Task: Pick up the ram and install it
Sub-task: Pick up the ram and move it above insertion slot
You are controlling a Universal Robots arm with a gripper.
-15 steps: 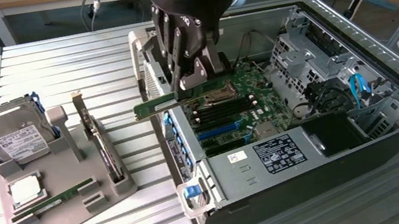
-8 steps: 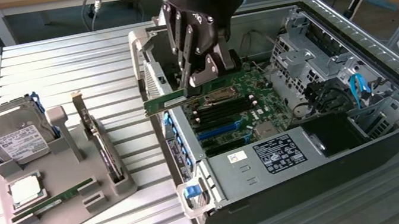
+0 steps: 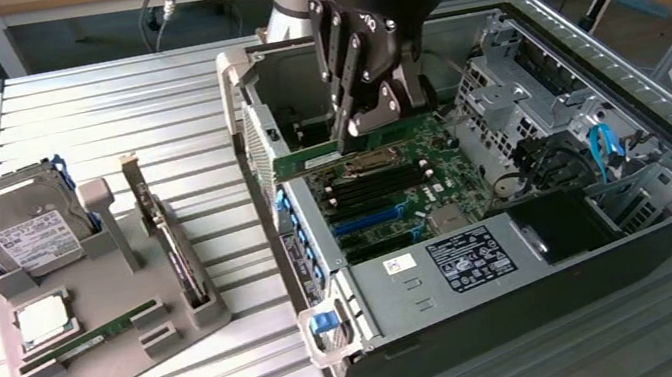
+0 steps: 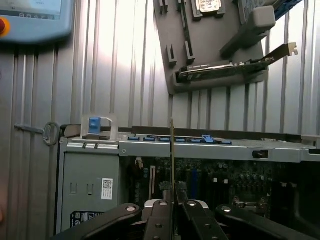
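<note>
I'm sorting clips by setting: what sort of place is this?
Probably a robotics lab or workshop: the gripper holds the ram at an open computer case on a slatted metal table, with a teach pendant lying nearby.

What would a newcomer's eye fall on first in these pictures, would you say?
First, the gripper shut on the green ram, poised over the motherboard inside the open computer case. Next, the grey holder on the exterior view's left, carrying a hard drive in a blue frame.
</note>
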